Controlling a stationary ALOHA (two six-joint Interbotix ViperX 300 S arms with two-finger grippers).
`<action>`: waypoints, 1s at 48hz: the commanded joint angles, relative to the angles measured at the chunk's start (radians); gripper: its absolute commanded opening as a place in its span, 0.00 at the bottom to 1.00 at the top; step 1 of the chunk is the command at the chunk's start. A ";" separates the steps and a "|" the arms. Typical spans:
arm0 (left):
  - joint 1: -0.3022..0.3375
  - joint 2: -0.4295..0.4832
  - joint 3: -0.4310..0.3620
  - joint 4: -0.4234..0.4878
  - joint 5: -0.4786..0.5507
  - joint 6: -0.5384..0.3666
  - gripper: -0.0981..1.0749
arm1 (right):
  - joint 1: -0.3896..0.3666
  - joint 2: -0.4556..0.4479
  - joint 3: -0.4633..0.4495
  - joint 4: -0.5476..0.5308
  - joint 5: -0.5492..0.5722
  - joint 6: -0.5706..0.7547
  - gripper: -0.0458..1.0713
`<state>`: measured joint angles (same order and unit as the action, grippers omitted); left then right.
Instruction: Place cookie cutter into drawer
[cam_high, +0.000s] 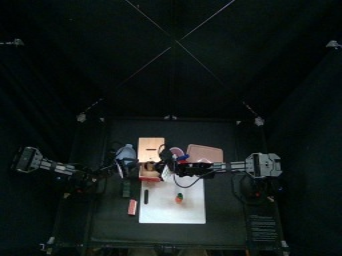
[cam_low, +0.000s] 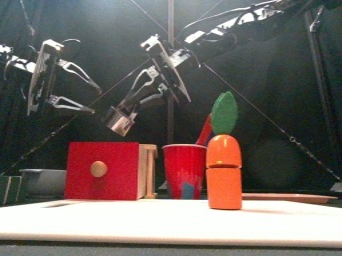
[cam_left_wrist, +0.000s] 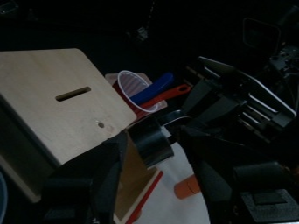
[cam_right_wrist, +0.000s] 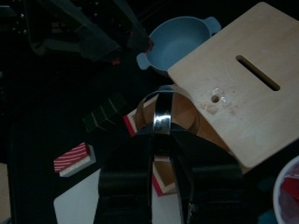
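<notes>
Right gripper (cam_right_wrist: 163, 131) clamped on round metal-band cookie cutter (cam_right_wrist: 163, 112). Top view: light tan wooden drawer box (cam_high: 152, 138) near, at gripper's 11 o'clock. Red drawer front looks pulled out.

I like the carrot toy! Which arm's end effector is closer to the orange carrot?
Right. The right end effector hangs behind the carrot, near the table's middle; the left end effector sits farther left.

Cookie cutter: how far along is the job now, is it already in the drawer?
Done: the cookie cutter is picked up. In hand: the right end effector grips it near the wooden drawer unit. Left: put it inside the drawer and release.
</notes>
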<state>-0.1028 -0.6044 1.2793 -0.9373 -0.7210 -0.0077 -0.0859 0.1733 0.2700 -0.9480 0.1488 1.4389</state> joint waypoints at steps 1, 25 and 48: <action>0.000 -0.002 -0.011 0.002 -0.008 0.003 0.83 | 0.000 -0.015 -0.028 0.002 0.006 -0.002 0.47; 0.003 -0.002 -0.009 0.002 -0.006 0.003 0.83 | 0.006 0.023 -0.029 0.012 0.052 -0.002 0.47; 0.003 -0.002 -0.009 0.000 -0.006 0.003 0.83 | 0.012 0.040 -0.032 0.014 0.054 -0.003 0.70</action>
<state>-0.1028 -0.6059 1.2809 -0.9403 -0.7210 -0.0061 -0.0736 0.2393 0.2654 -0.9281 0.2056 1.4373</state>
